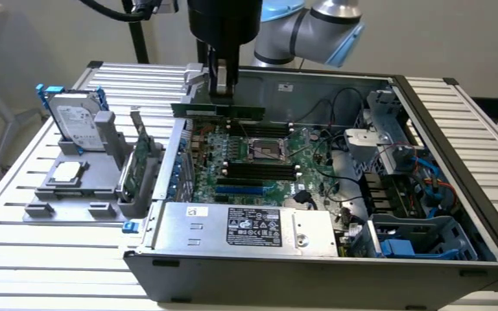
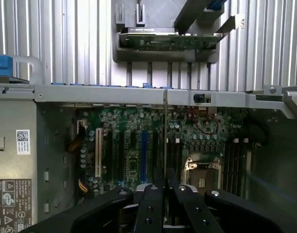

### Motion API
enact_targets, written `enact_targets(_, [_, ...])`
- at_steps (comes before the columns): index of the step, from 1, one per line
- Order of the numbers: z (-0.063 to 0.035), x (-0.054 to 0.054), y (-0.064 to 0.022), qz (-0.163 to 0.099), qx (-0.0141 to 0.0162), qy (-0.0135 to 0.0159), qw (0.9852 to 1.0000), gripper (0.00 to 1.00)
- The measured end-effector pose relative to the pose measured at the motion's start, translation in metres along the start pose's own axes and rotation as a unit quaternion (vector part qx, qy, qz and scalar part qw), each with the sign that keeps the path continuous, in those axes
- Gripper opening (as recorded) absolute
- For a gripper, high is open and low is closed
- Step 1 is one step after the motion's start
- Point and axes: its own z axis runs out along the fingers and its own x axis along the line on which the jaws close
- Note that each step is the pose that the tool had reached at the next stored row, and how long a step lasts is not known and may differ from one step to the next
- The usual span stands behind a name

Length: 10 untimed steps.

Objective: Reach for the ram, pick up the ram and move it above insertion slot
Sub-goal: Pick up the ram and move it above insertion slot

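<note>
One long, thin green RAM stick [image 1: 223, 110] is pinched in nearly closed jaws, lifted over the green motherboard [image 1: 258, 162]; exact slot alignment looks unfinished.

Robotics lab bench, slatted aluminium table [image 1: 50, 259], opened computer case [image 1: 318, 259], parts fixture [image 1: 72, 188], plain wall

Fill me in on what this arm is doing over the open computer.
The robot arm's gripper is shut on the ram, a thin green memory stick, and holds it in the air over the far side of the motherboard inside the open computer case. The stick is not seated in any slot. On the grey holder beside the case stand a hard drive and a green expansion card.
</note>
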Motion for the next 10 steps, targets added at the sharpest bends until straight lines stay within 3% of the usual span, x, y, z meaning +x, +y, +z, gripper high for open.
enact_targets(10, [0.0088, -0.027, -0.028, 0.0, 0.0, 0.0, 1.0, 0.13])
